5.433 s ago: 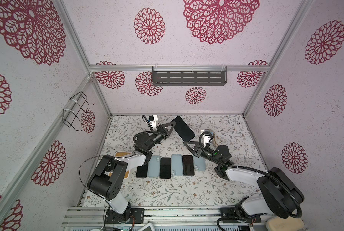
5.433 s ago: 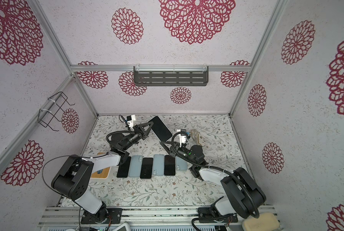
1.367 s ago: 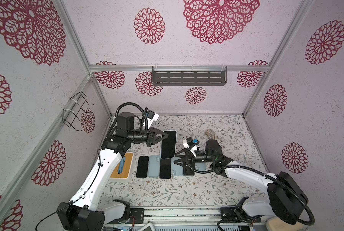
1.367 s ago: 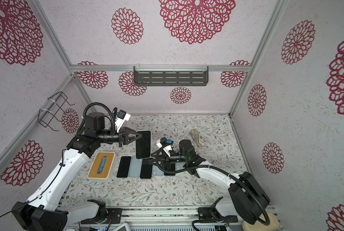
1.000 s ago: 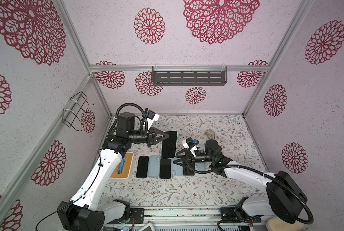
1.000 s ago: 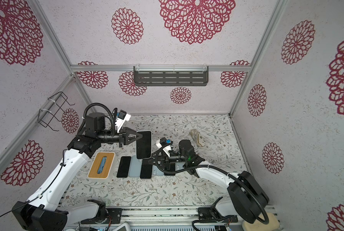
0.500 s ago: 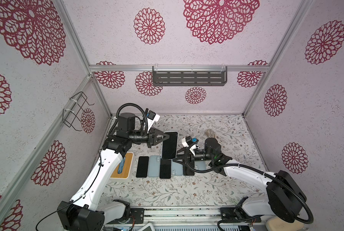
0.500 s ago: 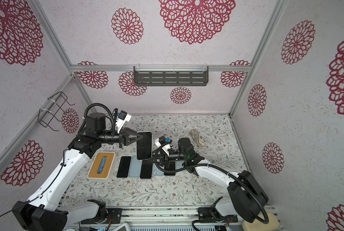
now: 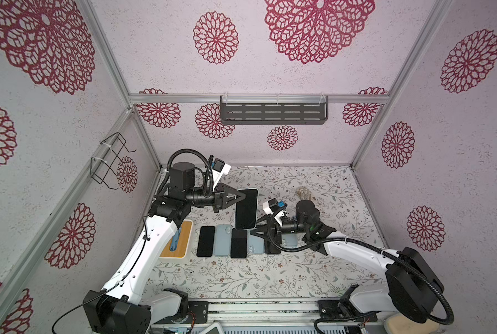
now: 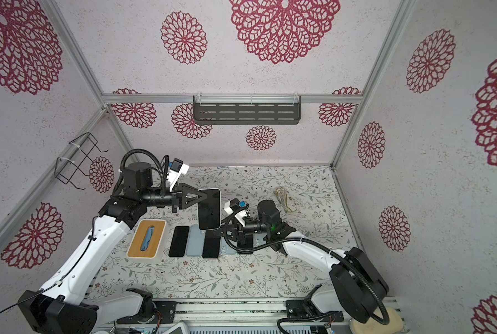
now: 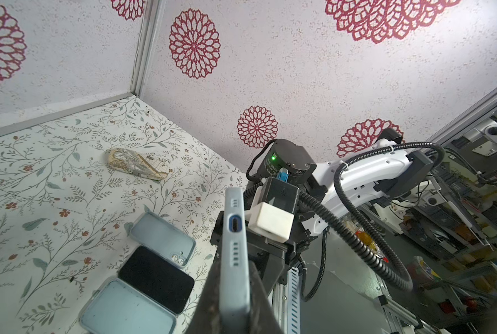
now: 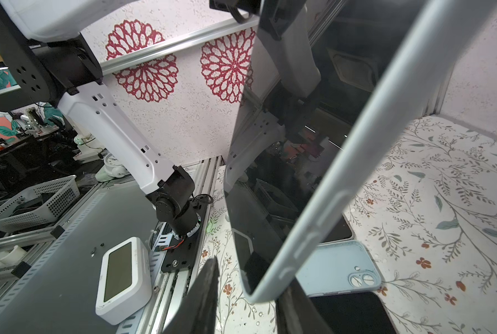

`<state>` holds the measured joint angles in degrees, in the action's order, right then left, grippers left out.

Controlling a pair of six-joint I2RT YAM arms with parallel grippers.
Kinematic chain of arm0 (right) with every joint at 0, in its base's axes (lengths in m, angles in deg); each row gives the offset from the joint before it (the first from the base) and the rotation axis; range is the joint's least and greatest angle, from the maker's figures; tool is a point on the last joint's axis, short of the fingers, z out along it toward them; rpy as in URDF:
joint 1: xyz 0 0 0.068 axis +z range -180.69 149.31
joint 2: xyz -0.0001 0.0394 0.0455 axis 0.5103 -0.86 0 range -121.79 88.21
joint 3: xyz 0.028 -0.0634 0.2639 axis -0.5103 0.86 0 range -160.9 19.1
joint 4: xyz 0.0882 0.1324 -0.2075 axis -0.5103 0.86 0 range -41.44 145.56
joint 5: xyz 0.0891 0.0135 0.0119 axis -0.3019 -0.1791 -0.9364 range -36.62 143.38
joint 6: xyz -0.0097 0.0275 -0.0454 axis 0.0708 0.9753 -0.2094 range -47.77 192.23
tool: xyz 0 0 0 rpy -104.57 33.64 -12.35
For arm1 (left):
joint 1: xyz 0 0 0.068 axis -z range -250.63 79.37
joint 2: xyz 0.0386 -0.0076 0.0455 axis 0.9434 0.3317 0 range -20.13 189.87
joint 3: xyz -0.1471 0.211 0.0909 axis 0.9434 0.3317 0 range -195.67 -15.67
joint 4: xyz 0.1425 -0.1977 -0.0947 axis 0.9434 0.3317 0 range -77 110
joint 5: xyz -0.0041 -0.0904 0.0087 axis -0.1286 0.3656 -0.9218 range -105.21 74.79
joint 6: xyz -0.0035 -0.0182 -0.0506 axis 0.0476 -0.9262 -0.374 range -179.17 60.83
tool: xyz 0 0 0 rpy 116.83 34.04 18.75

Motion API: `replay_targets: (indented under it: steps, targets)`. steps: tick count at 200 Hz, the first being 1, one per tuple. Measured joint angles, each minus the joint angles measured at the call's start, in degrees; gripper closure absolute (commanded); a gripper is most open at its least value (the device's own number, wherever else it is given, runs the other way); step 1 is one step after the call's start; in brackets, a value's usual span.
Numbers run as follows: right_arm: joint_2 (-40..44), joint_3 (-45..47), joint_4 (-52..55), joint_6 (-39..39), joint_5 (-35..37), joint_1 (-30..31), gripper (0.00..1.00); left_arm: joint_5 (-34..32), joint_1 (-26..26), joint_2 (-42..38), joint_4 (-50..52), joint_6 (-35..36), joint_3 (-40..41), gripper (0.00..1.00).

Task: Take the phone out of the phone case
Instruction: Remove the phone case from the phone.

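Pale blue-grey silicone rims the dark glass of the phone [image 9: 246, 209], which sits fully inside the phone case [image 12: 357, 162]. The pair hangs in the air over the middle of the desk [image 9: 299, 274], above a row of bare handsets and empty cases [image 9: 232, 241]. The left pincer [image 9: 241, 197] is clamped hard across front and back, on a long edge near one end. The right pincer [image 12: 250, 274] straddles a corner at the opposite end with its jaws half-wide. One jaw stands off the screen side with a clear gap and the other sits behind the case back, so nothing is gripped there yet. The step in hand looks like taking hold of that corner to start the peel. To do it well, the right jaws should probably close on the soft lip alone, shallow at the corner. A deep bite across the glass would only press the phone further into its shell. Once the lip is caught, rolling it backward off the corner seems better than pulling straight. The left hold should stay rigid so the twist does not slide the phone out over the row below.
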<state>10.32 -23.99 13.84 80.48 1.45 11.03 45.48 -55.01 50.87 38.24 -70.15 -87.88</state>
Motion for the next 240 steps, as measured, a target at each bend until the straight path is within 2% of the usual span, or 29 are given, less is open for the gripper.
replay_targets:
  steps: [28, 86, 120, 219, 240]
  targets:
    - [0.39, 0.00, 0.31, -0.35, 0.00, -0.04, 0.68, 0.15, 0.00, 0.00, 0.00, 0.02, 0.00, 1.00]
    - [1.38, 0.22, 1.95, -1.36, 0.04, -0.28, 0.82, 0.76, 0.33, 0.04, -0.09, -0.26, 0.00, 1.00]
    - [1.53, 0.28, 2.56, -1.44, -0.66, -0.42, 0.87, 1.73, 0.74, 0.72, -1.25, -0.55, 0.00, 1.00]
    - [2.27, 0.02, 10.84, -7.41, 1.66, -1.84, 1.00, 1.38, 2.80, 9.99, -10.12, -11.67, 0.00, 1.00]
    - [2.27, -0.11, 12.61, -9.33, 2.27, -1.84, 1.00, 1.22, 3.65, 11.39, -12.87, -13.68, 0.63, 1.00]
